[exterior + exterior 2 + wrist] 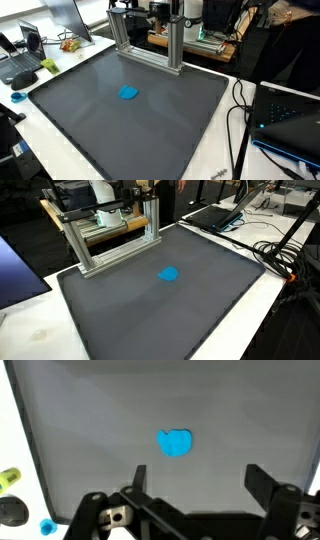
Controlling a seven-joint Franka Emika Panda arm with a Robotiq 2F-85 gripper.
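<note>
The claw (pixel 195 495) hangs with jaws spread wide and empty above the grey mat (pixel 240 420) on the desk (pixel 225 160), nearest 1 small blue object (pixel 176 443) lying near the mat's middle, untouched.

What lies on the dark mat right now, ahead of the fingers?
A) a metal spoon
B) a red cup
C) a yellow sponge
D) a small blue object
D: a small blue object lies alone near the middle of the dark mat, apart from the open gripper in the wrist view.
</note>
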